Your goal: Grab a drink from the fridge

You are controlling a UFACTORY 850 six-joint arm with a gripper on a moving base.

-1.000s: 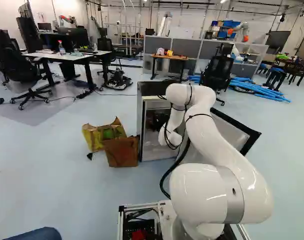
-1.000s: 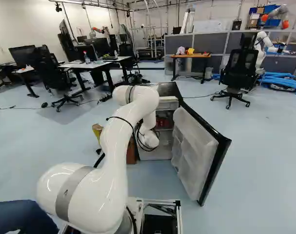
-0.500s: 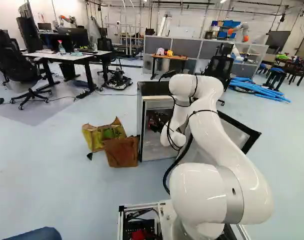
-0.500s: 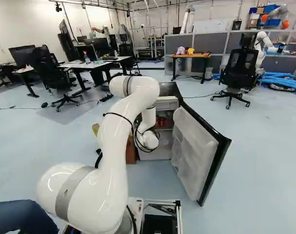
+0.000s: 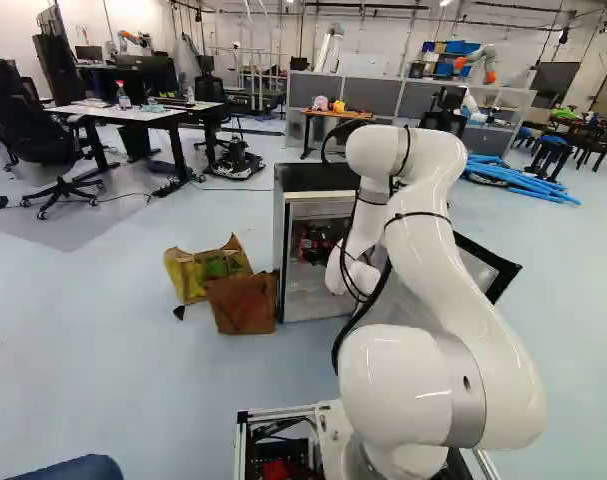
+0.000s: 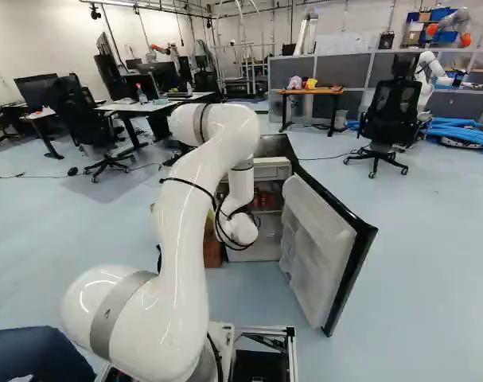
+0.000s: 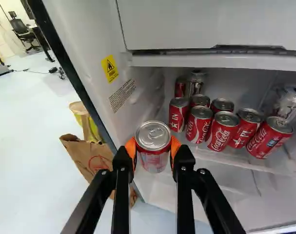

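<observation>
Orange pads (image 7: pixel 175 147) are pressing on a red-and-silver can (image 7: pixel 154 158) from two sides, the jaws being closed around it. The can is hanging near the left wall of the open fridge (image 5: pixel 313 178), on the near side of its stored drinks. Farther in and to the right, several red cans (image 7: pixel 220 134) are standing close together on a pale shelf (image 7: pixel 235 162), with a silver can (image 7: pixel 290 105) leaning at the far right. The white arm (image 5: pixel 463 290) is reaching forward and bending down toward the fridge's front. To the right, the fridge door (image 6: pixel 317 239) is standing wide open; to the left, a brown paper bag (image 5: pixel 243 303) and a yellow bag (image 5: pixel 188 275) are resting on the floor.
</observation>
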